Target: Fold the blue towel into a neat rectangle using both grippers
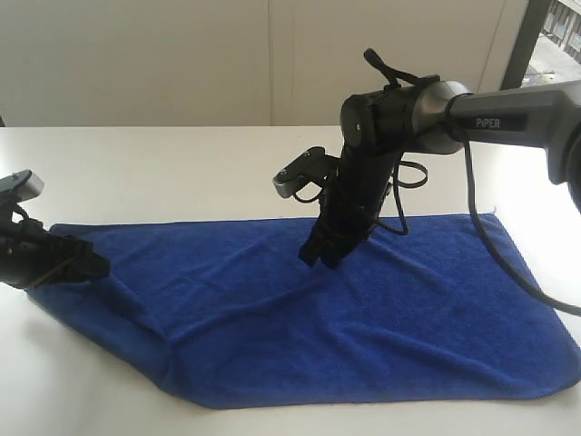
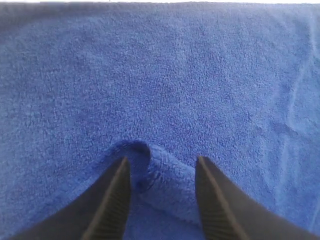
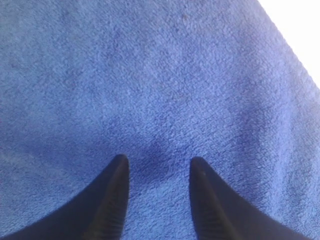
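My left hand (image 2: 162,160) is open, with a raised pucker of the blue towel (image 1: 363,318) lying loose between its jaws. My right hand (image 3: 157,159), open and empty, points down at the towel's middle. The towel lies spread on the white surface (image 1: 136,173). I judge the folding unfinished; next, each hand must pinch an edge.

My left tool (image 2: 162,159) low at blue towel's (image 1: 390,327) left end, jaws apart; right tool (image 1: 320,257) over its middle, jaws apart.
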Controlling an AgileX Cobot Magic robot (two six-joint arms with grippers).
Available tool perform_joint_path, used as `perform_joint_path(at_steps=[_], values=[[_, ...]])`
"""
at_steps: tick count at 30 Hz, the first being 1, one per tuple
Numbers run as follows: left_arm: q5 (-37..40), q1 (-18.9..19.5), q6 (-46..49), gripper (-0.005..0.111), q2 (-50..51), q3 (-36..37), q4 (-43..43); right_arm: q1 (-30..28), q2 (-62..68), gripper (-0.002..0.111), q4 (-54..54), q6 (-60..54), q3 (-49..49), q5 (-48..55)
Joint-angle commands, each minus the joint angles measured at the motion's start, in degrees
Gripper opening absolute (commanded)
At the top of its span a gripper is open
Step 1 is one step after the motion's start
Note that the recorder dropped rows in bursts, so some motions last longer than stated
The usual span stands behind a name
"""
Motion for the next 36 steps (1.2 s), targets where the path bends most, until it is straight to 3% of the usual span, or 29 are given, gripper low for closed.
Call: perform_joint_path(at_steps=[1, 9, 12, 20, 24, 28, 36], values=[[1.6, -0.28, 0.91, 0.049, 1.46, -0.19, -1.65, -0.17, -0.05, 0.038, 0.49, -0.18, 0.22, -0.17], [4.18, -0.28, 3.16, 0.047, 1.46, -0.19, -4.95, -0.17, -0.05, 0.038, 1.22, -0.31, 0.22, -1.14], [5.68, -0.28, 3.45, 0.039, 1.46, -0.19, -5.26, -0.17, -0.05, 0.038, 1.33, -0.31, 0.22, -1.13], [6.17, -0.28, 4.07, 0.001, 1.46, -0.19, -5.75, -0.17, -0.05, 0.038, 1.33, -0.31, 0.22, -1.13], [7.18, -0.28, 0.96, 0.0, 1.08, -0.19, -4.75, -0.17, -0.05, 0.038, 1.33, -0.31, 0.22, -1.13], [6.92, -0.28, -6.22, 0.0, -2.08, -0.19, 4.92, -0.17, -0.05, 0.038, 1.33, -0.31, 0.22, -1.25], [11.79, -0.28, -33.25, 0.0, -11.28, -0.19, 33.27, -0.17, 0.09, 0.038, 1.33, -0.31, 0.22, -2.59]])
